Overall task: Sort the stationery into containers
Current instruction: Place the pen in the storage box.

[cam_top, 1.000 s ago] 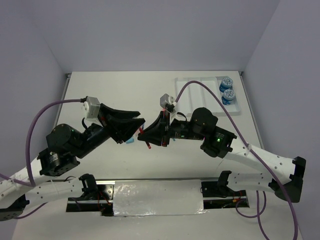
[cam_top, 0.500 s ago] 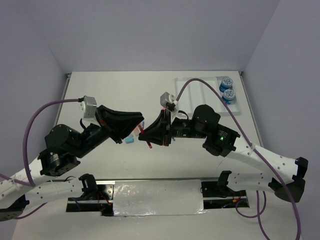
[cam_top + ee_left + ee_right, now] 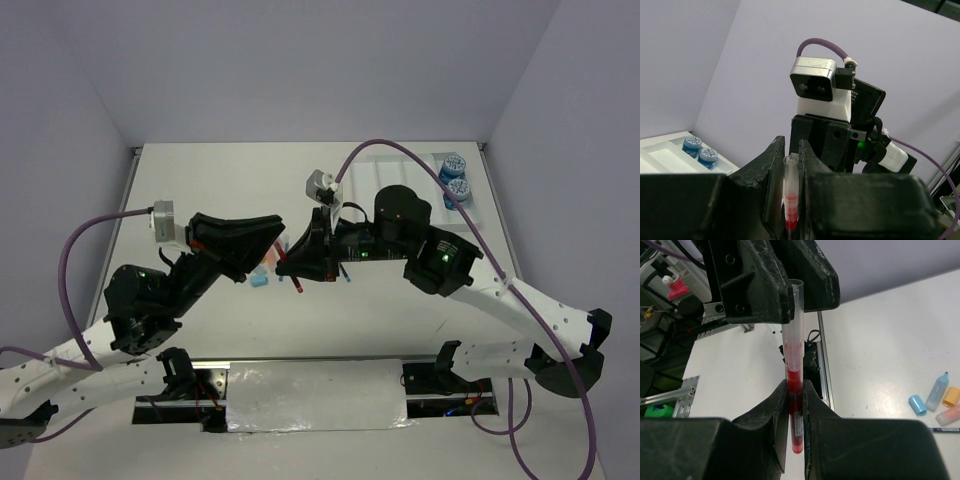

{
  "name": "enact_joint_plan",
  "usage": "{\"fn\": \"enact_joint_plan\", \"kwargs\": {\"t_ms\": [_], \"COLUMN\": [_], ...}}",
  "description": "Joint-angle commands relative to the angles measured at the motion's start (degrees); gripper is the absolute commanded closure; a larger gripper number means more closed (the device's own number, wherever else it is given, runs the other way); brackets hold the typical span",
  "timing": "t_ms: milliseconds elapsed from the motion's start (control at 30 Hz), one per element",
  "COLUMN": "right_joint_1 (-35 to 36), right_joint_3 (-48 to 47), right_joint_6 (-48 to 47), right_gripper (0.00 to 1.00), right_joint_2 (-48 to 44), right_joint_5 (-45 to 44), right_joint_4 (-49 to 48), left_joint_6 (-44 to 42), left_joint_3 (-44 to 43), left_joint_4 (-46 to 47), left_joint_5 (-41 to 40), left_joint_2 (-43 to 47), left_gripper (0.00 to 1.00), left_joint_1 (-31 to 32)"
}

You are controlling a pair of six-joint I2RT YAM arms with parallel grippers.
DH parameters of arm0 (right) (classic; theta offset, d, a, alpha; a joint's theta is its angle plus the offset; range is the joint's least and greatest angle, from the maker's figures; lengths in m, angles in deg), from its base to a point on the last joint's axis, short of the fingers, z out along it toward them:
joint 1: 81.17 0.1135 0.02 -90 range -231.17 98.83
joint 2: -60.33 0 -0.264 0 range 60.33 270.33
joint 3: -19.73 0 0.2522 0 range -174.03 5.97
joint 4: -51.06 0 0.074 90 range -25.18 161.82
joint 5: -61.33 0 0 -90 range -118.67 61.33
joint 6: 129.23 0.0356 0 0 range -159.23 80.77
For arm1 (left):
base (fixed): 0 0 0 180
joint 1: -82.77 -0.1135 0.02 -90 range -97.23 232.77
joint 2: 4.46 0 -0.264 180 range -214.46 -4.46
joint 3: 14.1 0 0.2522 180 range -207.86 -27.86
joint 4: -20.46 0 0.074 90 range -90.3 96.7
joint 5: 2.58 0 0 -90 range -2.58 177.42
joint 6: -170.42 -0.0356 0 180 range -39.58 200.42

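You have both tools clamped on one thing: the thin red plastic pen [image 3: 795,340]. The right gripper [image 3: 795,390] squeezes it around the red barrel, with a finger pressed to each side. The left gripper [image 3: 791,165] pinches the opposite, clear end, its two black fingers [image 3: 765,285] tight against the tube.

Look at the pen closely. The part nearest the left gripper is a transparent tube with an open round rim. The rest is translucent red, deepest where the right gripper bites. A pale strip runs along the lower barrel, its print too small to read. From the top camera you see little more than its red tip [image 3: 297,286] poking out below the meeting grippers, toward the near edge.

The pen hangs in the air above the middle of the white table [image 3: 200,180]. It is well apart from the flat white four-compartment plastic tray [image 3: 415,172] at the far right corner. Two round blue patterned rolls [image 3: 452,165] sit in the tray's rightmost compartment, one behind the other.

On the table near the grippers lie a light-blue short marker [image 3: 938,391], a light-blue cap-like piece [image 3: 915,404], an orange stub [image 3: 952,396], a pink marker [image 3: 950,415] and a thin blue pen [image 3: 945,429], all close together.
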Motion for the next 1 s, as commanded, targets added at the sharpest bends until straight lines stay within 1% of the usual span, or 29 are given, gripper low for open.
{"fn": "enact_joint_plan", "kwargs": {"t_ms": [0, 67, 100, 133, 167, 200, 233, 267, 300, 333, 367, 400, 433, 467, 500, 533, 567, 600, 633, 667, 700, 733, 767, 800, 833, 867, 900, 933, 967], "right_joint_1": [-3.0, -3.4, -3.4, -3.2, -3.2, -3.2, -3.2, -3.4, -3.4, -3.9, -4.2, -4.8, -7.7, -10.7, -13.8, -20.0, -22.5, -25.0, -29.6, -31.7, -34.2, -39.3, -41.4, -43.1, -45.7, -46.4, -47.3, -48.4, -49.1], "right_joint_3": [-8.7, -7.8, -5.5, -3.5, -1.2, 4.3, 7.1, 9.9, 14.8, 16.6, 18.1, 20.7, 22.5, 24.2, 26.8, 27.7, 28.1, 27.0, 23.8, 22.1, 20.3, 18.0, 12.8, 10.4, 5.4, 2.8, -2.1, -4.0, -6.1], "right_joint_6": [1.1, -0.5, -1.2, -1.4, -1.3, -0.9, -0.7, -0.6, -0.4, -0.5, -0.8, -1.9, -1.6, -1.0, 0.4, 0.8, 1.0, 0.5, -0.7, -1.5, -2.1, -2.8, -4.3, -5.0, -6.4, -6.9, -7.4, -7.4, -7.5], "right_gripper": [1.00, 1.00, 1.00, 1.00, 1.00, 1.00, 1.00, 1.00, 1.00, 1.00, 1.00, 1.00, 1.00, 1.00, 1.00, 1.00, 1.00, 1.00, 1.00, 1.00, 1.00, 1.00, 1.00, 1.00, 1.00, 1.00, 1.00, 1.00, 1.00], "right_joint_2": [0.4, 0.2, 0.2, -0.3, -0.9, -1.6, -2.2, -4.0, -4.9, -5.5, -6.7, -7.5, -8.9, -9.6, -10.0, -10.7, -10.7, -10.2, -7.7, -6.1, -1.8, 1.1, 7.0, 9.8, 12.9, 18.5, 21.1, 23.8, 28.6], "right_joint_5": [-4.4, -5.3, -5.0, -5.0, -5.1, -5.4, -5.9, -7.0, -7.6, -8.3, -9.2, -12.5, -14.3, -14.3, -11.8, -11.6, -12.4, -15.4, -17.6, -19.7, -21.9, -22.4, -23.6, -25.0, -26.6, -27.8, -32.7, -35.6, -37.5], "right_joint_4": [-20.3, -18.5, -17.7, -16.6, -16.9, -17.3, -17.7, -18.5, -19.1, -18.1, -17.3, -15.7, -14.0, -13.8, -11.1, -9.9, -8.3, -2.5, 1.2, 4.2, 9.0, 12.0, 17.1, 18.7, 20.2, 23.0, 24.1, 24.9, 25.5], "left_joint_6": [5.2, 5.7, 5.3, 4.3, 3.8, 3.5, 2.7, 2.5, 2.3, 1.7, 2.1, 3.1, 4.4, 5.5, 7.7, 8.3, 8.8, 8.5, 8.1, 6.9, 6.4, 5.7, 5.0, 5.1, 5.2, 5.9, 5.8, 5.1, 5.0], "left_joint_3": [8.3, 8.3, 7.0, 5.1, 0.4, -2.2, -5.0, -10.6, -13.1, -15.8, -21.1, -24.0, -27.5, -34.2, -37.2, -40.0, -43.8, -44.8, -45.0, -44.2, -41.3, -39.6, -35.9, -33.9, -32.2, -30.2, -26.7, -25.2, -22.6], "left_joint_4": [-14.9, -16.9, -22.0, -25.0, -28.5, -34.7, -37.2, -39.7, -41.7, -44.5, -46.2, -48.2, -52.4, -55.1, -57.5, -59.3, -62.3, -63.1, -63.8, -63.7, -63.7, -63.6, -63.9, -64.3, -65.0, -66.4, -66.7, -67.1, -67.3], "left_joint_5": [11.6, 7.8, 4.3, 1.5, -5.2, -8.7, -11.9, -15.1, -20.7, -23.3, -26.7, -34.0, -37.0, -40.2, -45.8, -47.8, -49.5, -51.0, -50.9, -50.5, -48.8, -47.4, -44.7, -43.7, -42.7, -41.7, -39.3, -38.1, -36.9], "left_joint_2": [-4.0, -2.3, -1.6, -1.7, -1.9, -2.9, -3.6, -4.5, -6.2, -7.0, -7.9, -9.7, -10.7, -11.7, -13.3, -13.9, -14.3, -14.4, -13.7, -13.1, -12.3, -11.5, -9.8, -8.9, -7.1, -6.3, -4.5, -3.7, -3.1], "left_gripper": [1.00, 1.00, 1.00, 1.00, 1.00, 1.00, 0.95, 0.70, 0.57, 0.43, 0.08, 0.01, 0.01, 0.01, 0.01, 0.01, 0.01, 0.01, 0.01, 0.01, 0.00, 0.01, 0.01, 0.01, 0.01, 0.01, 0.01, 0.01, 0.01], "left_joint_1": [2.1, 2.1, 2.1, 2.1, 2.1, 2.0, 2.0, 2.0, 2.0, 2.0, 2.0, 2.0, 2.0, 2.0, 2.0, 2.0, 2.0, 2.0, 2.0, 2.0, 2.0, 2.0, 2.0, 2.0, 2.0, 1.9, 1.9, 2.0, 2.0]}}
